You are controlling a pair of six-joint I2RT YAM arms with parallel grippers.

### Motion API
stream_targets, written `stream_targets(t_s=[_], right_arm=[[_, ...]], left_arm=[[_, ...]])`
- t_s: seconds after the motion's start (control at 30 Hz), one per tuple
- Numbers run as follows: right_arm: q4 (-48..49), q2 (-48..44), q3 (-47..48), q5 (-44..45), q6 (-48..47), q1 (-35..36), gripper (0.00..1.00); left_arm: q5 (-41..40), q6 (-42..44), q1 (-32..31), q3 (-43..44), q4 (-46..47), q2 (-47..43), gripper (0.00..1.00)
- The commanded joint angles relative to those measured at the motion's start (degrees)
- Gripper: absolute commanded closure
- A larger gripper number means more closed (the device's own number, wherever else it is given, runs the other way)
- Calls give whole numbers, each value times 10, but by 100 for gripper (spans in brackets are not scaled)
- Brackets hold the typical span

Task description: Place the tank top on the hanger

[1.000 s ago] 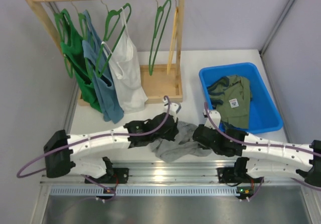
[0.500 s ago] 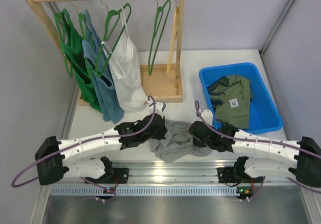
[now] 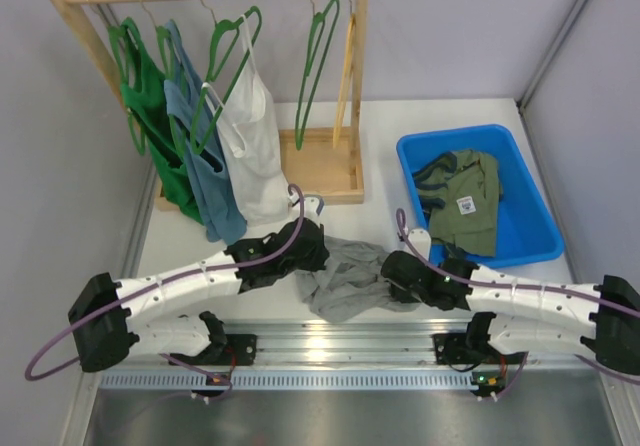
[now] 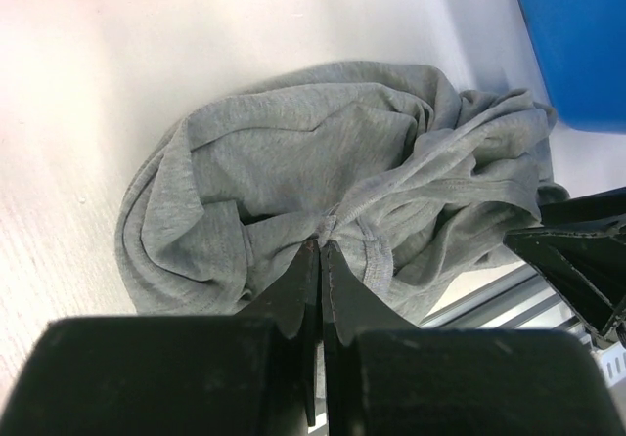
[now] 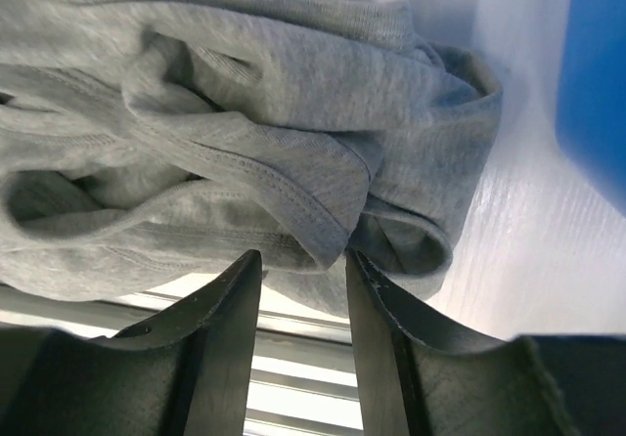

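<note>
Pinching: left gripper (image 4: 321,252) clamped on a small fold of the tank top (image 3: 350,278).
Right gripper (image 5: 298,275): jaws apart, astride a hem fold.
Location: tank top crumpled on table (image 3: 450,116) between both arms.
Risk: thin pinch may slip; wad could lift tangled, straps buried.

Both arms (image 3: 190,281) are white shells with chunky black joints (image 3: 275,256), a purple cable (image 3: 42,348) looping off each, and matte black wedge fingers (image 4: 284,294).
</note>
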Motion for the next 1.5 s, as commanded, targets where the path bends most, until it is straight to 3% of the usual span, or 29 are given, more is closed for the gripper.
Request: stream_targets(t_s=[0.0,0.17,0.3,0.37,0.63,0.8,1.17,1.3,1.47], right_arm=[[21,15,-3,-3,31,11,60],[38,43,1,0,31,12,67],[-18,38,47,44,26,12,93],[-77,26,110,67,8,12,99],[-277,4,435,168,-103,12,100],[-326,50,655,203,-186,11,100],[-358,174,1029,207,-332,-19,100],[-310,179,1055,189,-361,-36,100],[-259,173,1050,189,-392,-43,100]], left_arm=[[6,13,8,6,5,-5,100],[8,17,13,9,2,-5,100],[5,28,21,22,-24,-27,100],[5,34,25,35,-42,-51,100],[-7,76,30,184,-162,-136,100],[-24,103,30,319,-194,-159,100],[-18,187,30,664,-251,-59,100],[-9,217,30,778,-270,-6,100],[-5,224,30,796,-260,9,100]])
